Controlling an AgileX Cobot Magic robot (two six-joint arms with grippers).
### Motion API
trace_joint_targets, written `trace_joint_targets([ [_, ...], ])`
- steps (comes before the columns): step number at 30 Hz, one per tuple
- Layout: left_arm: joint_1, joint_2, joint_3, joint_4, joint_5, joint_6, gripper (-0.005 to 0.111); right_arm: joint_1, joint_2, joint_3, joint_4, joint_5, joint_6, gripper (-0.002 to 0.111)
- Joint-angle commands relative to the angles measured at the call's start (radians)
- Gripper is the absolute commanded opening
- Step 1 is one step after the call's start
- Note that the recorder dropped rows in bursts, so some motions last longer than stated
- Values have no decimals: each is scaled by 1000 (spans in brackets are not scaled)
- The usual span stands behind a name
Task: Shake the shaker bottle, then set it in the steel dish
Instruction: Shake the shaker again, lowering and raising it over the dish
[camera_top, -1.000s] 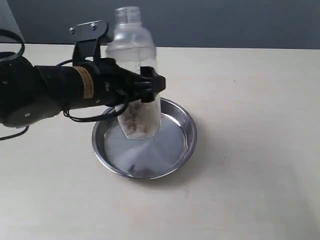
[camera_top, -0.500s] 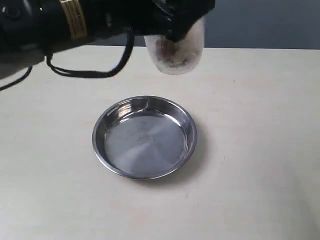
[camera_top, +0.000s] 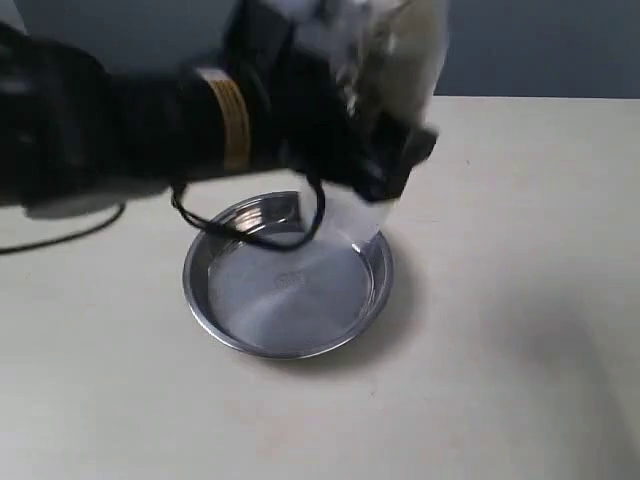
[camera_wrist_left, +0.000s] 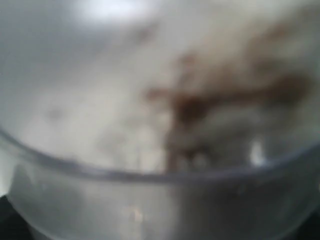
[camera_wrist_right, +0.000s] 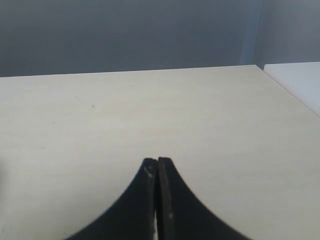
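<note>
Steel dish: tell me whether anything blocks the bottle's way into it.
Nothing visible does. The dish lies bare, and the bottle, clamped in the left hand, hangs blurred above its far-right rim.

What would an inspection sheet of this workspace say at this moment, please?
Surface: pale table, bare apart from the dish.
Job's things: shaker bottle blurred, held in the air and tilted, not yet set down; brownish beads inside. Steel dish flat on the table, nothing in it.
Clutter: nothing seen.
Grippers: left claw shut on the shaker bottle; right claw shut, holding nothing, above bare table.
Cables: black cable loops down from the left arm, crossing the dish's far rim in the exterior view.
Surroundings: dark grey wall behind the table.
</note>
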Motion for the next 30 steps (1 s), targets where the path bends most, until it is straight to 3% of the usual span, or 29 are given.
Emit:
trace_joint_targets([
  [1,-1,-120,-108,40,-142,31,0,-3,-5,1,1,-13,-2,-1],
  [5,-21,-34,-32,-29,-66,-74,0,-3,-5,1,1,-13,-2,-1],
  [7,-20,46,-1,-62,-92,-116,0,-3,-5,1,1,-13,-2,-1],
  [9,-20,8,-15,-49,-147,-179,0,-3,-5,1,1,-13,-2,-1],
  [11,-20,-76,-53,9,-227,-128,0,-3,-5,1,1,-13,-2,-1],
  [13,-23,-123,-72,79,-182,-13,0,-3,-5,1,1,-13,-2,-1],
  [18,-16,46,59,65,-51,1,0,-3,-5,1,1,-13,-2,-1],
  [25,-10,-130,-61,53,-149,5,0,-3,-5,1,1,-13,-2,-1],
  [30,-1,78,87,-29,-139,-20,0,-3,-5,1,1,-13,-2,-1],
])
